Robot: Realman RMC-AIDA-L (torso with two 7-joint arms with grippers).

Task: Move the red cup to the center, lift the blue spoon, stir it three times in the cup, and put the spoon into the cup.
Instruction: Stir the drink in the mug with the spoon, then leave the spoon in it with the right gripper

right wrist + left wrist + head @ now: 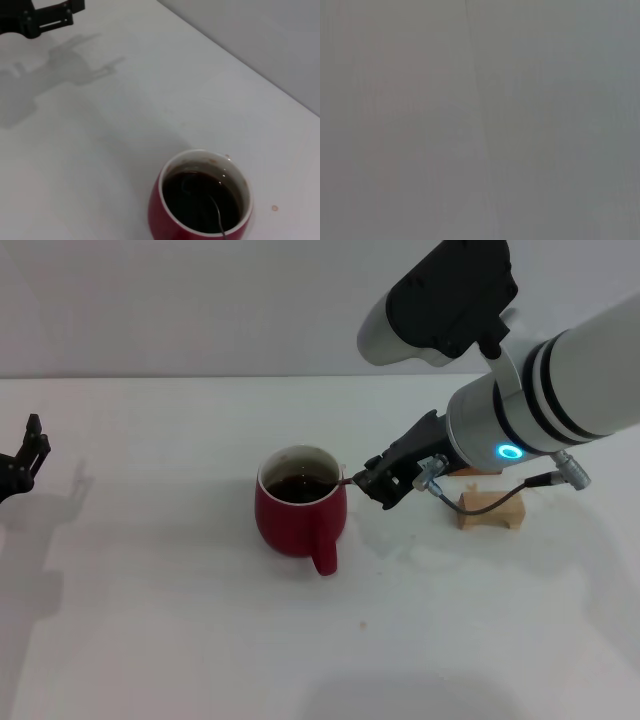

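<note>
**Desk:** Near the middle of the white table (180, 640), what is the step?

**Field:** Stirring, by the look of it. The red cup (298, 515) sits a little toward the far edge from the table's centre, handle turned to the near edge, dark liquid inside. The right gripper (372, 483) hangs just beside the rim on the side toward the table's right edge, jaws clamped on the blue spoon (345, 481), whose thin stem crosses the rim and dips into the liquid.

**Desk:** How is that done well?

**Field:** Small, slow circles, the bowl kept low and off the wall, so the cup neither slides nor slops. The stem should stay clear of the rim, and release should wait until the spoon leans steady inside.

**Desk:** And the arm's pose?

**Field:** The right forearm reaches in from the right edge, sloping down and across, wrist low, fingers pointed at the cup's mouth. The wrist camera looks down into the cup, the spoon's bowl a faint shape under the surface. A tan wooden block (492, 510) lies behind the wrist, apart from the cup.

**Desk:** The other arm?

**Field:** The left gripper (22, 462) waits at the left edge, fingers spread, holding nothing.
</note>
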